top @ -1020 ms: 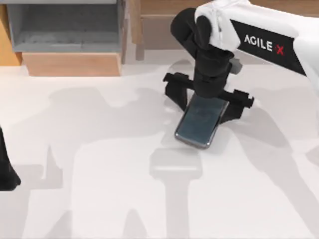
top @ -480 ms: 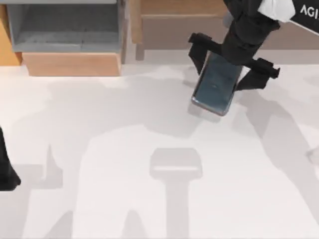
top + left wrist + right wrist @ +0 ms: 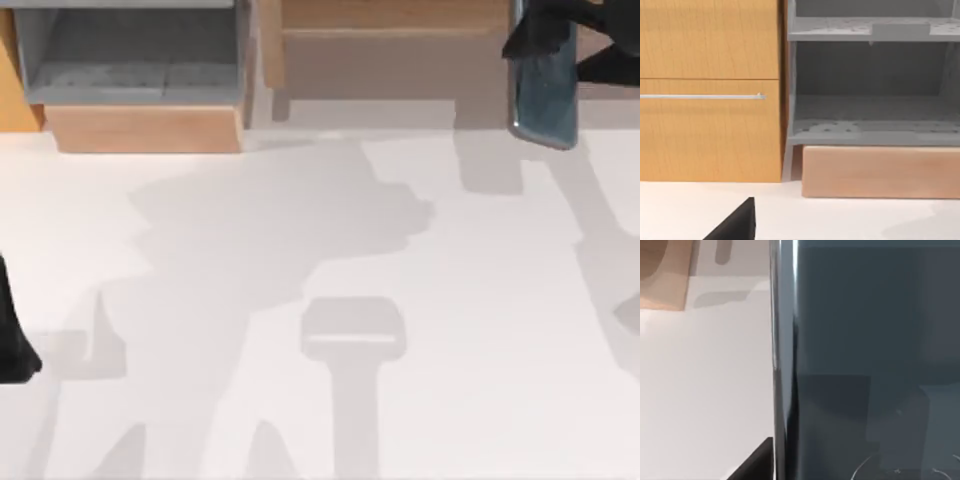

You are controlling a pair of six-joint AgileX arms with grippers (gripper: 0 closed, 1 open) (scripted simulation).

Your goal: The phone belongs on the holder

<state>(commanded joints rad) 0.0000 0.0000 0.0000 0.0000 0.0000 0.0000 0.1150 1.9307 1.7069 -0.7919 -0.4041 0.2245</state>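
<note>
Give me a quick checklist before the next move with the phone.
1. Phone off the table, carried by the right end effector at the top view's far right: ok.
2. Firmness of that grip: cannot tell.
3. Phone on the holder: not ok.
4. Holder located: cannot tell.
5. Left arm parked at the table's left edge, out of the way: ok.

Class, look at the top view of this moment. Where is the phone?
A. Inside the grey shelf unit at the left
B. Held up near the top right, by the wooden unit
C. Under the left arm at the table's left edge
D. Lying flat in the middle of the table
B: the phone hangs in the right gripper at the top right, before the wooden unit.
</note>
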